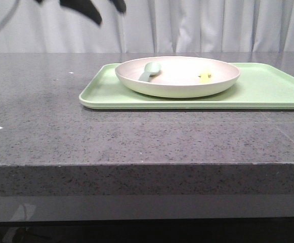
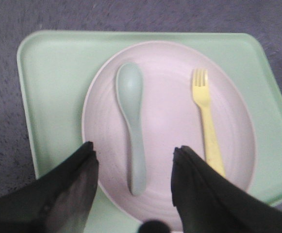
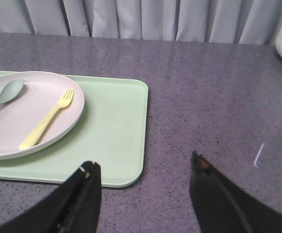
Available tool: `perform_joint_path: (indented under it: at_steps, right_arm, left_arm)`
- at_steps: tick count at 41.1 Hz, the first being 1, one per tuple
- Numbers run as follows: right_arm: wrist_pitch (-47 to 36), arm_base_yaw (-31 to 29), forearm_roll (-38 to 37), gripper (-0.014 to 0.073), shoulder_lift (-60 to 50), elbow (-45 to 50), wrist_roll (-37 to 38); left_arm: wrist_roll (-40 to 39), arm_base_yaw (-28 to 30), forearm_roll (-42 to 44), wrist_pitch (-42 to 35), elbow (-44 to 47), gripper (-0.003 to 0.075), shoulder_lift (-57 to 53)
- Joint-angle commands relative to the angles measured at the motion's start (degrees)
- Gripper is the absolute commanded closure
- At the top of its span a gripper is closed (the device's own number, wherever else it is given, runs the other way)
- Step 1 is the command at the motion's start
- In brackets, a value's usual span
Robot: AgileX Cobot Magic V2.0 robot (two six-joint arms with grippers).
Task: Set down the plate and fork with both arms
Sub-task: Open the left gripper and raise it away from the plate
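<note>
1. Left gripper (image 2: 133, 155): seen from its own wrist camera, the two dark fingers (image 2: 77, 179) are spread wide and hold nothing. They hang above the near rim of the plate, with the spoon handle lying in the gap between them. In the front view only a blurred dark part of this arm (image 1: 86, 9) shows, at the upper left, high above the table.
2. Tray (image 1: 268, 86): a flat, light green rectangle resting on the grey speckled table (image 1: 60, 126), toward the right of the front view.
3. Plate (image 1: 177, 86): a round, shallow dish, pale pink inside, standing on the left part of the tray.
4. Spoon (image 2: 133, 126): grey-green, lying inside the plate on its left half, bowl pointing away from the robot.
5. Fork (image 2: 206, 116): bright yellow, lying inside the plate on its right half, apart from the spoon and roughly parallel to it, tines pointing away from the robot.
6. Right gripper (image 3: 143, 167): its wrist camera shows the dark fingers (image 3: 85, 194) set wide apart and empty, in line with the tray's right edge, which runs up between them, well apart from the plate.
</note>
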Motion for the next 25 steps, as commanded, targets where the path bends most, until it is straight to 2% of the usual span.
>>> perform_joint_path:
  at_steps: [1,6,12,25]
  right_arm:
    - [-4.7,0.1,0.0,0.0166,0.8,-1.9,-0.1]
    - [-4.7,0.1,0.0,0.0166,0.8,-1.9,-0.1]
    - [-4.7,0.1,0.0,0.0166,0.8,-1.9,-0.1]
    - [-4.7,0.1,0.0,0.0166,0.8,-1.9,-0.1]
  left_arm:
    - [7.6,-0.4,-1.2,1.4,-1.9,0.0364,-9.4]
    - [8.9,-0.4,1.5,1.8,2.2,0.0364,-17.3]
    - [8.9,-0.4,7.9,0.2,12.3,0.0364,-26.9]
    - [8.9,-0.4,8.7,0.9,34.0,0.0364,-47.8]
